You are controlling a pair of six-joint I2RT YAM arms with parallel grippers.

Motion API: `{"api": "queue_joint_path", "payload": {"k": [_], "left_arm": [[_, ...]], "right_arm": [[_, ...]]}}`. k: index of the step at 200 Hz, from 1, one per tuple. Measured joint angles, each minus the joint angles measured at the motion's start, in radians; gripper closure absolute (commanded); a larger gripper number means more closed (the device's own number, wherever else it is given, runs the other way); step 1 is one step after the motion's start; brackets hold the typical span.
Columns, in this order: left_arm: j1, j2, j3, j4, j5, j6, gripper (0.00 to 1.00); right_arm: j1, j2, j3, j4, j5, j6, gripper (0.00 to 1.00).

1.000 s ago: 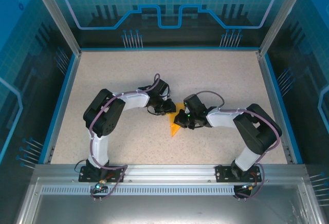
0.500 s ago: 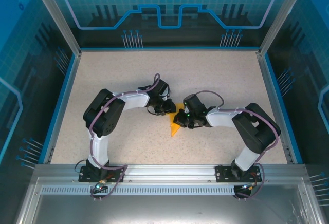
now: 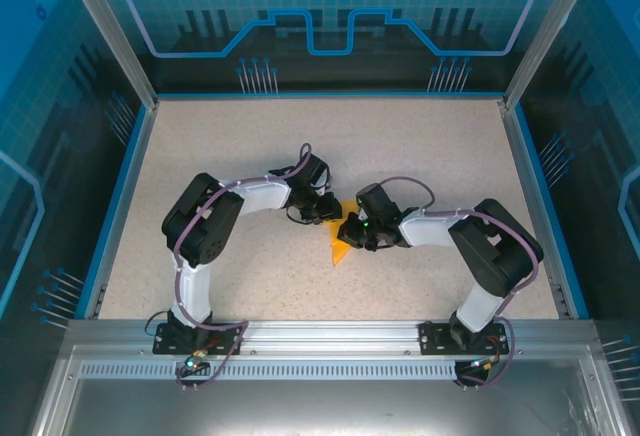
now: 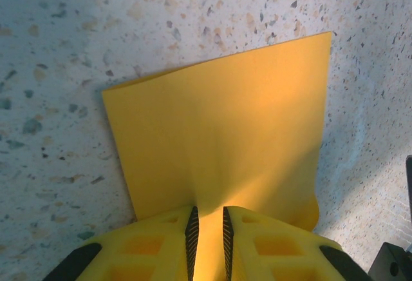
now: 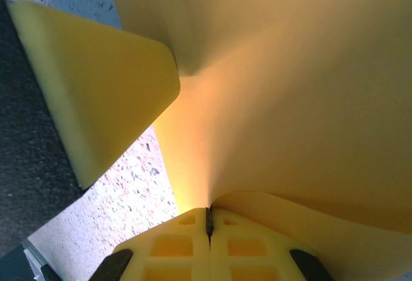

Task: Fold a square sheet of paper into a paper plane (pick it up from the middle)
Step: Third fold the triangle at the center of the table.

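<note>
Still, almost nothing moves over the last second. In the top view only the right arm's elbow drifts slightly inward; both wrists and the orange paper keep their places. I read this as a hold in mid-fold, not a new step. The plane is far from done.

Position: the square sheet of paper (image 3: 338, 247) is near the middle of the speckled table (image 3: 250, 156), between the two gripper heads. From above, a pointed orange corner pokes out toward the near edge. Much of the rest is hidden under the heads.

Left gripper (image 3: 325, 208): in the left wrist view the left gripper (image 4: 207, 220) has its jaws a narrow slit apart. The sheet (image 4: 219, 145) spreads away from them over the table, and a soft ridge runs up into the slit. It looks pinched on that raised ridge, though contact at the pads is hard to confirm. The far edge lies flat with one corner sharp.

Right gripper (image 3: 352, 232): in the right wrist view the right gripper (image 5: 208, 215) has its pads pressed fully together. The paper (image 5: 290, 68) fans out from the seam and is lifted and bowed, so it is clamped on the sheet.

Judgement: with both grippers holding thin paper so close together, any uneven pull could tear it or skew the crease.
</note>
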Motion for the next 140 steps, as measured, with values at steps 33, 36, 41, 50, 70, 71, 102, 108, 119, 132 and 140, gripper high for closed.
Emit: {"api": "queue_joint_path", "payload": {"k": [33, 36, 41, 50, 70, 71, 102, 108, 119, 132, 140], "left_arm": [[0.000, 0.000, 0.000, 0.000, 0.000, 0.000, 0.79], [0.000, 0.000, 0.000, 0.000, 0.000, 0.000, 0.79], [0.000, 0.000, 0.000, 0.000, 0.000, 0.000, 0.79], [0.000, 0.000, 0.000, 0.000, 0.000, 0.000, 0.79], [0.000, 0.000, 0.000, 0.000, 0.000, 0.000, 0.79], [0.000, 0.000, 0.000, 0.000, 0.000, 0.000, 0.79], [0.000, 0.000, 0.000, 0.000, 0.000, 0.000, 0.79], [0.000, 0.000, 0.000, 0.000, 0.000, 0.000, 0.79], [0.000, 0.000, 0.000, 0.000, 0.000, 0.000, 0.79], [0.000, 0.000, 0.000, 0.000, 0.000, 0.000, 0.79], [0.000, 0.000, 0.000, 0.000, 0.000, 0.000, 0.79]], "right_arm": [[0.000, 0.004, 0.000, 0.005, 0.000, 0.000, 0.98], [0.000, 0.004, 0.000, 0.006, 0.000, 0.000, 0.98], [0.000, 0.005, 0.000, 0.007, 0.000, 0.000, 0.98], [0.000, 0.006, 0.000, 0.008, 0.000, 0.000, 0.98], [0.000, 0.006, 0.002, 0.007, 0.000, -0.002, 0.98], [0.000, 0.006, 0.002, 0.007, 0.000, -0.002, 0.98], [0.000, 0.018, 0.014, 0.007, -0.004, -0.011, 0.98], [0.000, 0.019, 0.014, 0.007, -0.004, -0.011, 0.98], [0.000, 0.020, 0.015, 0.007, -0.004, -0.012, 0.98], [0.000, 0.020, 0.015, 0.007, -0.005, -0.011, 0.98], [-0.001, 0.020, 0.015, 0.007, -0.005, -0.011, 0.98]]}}
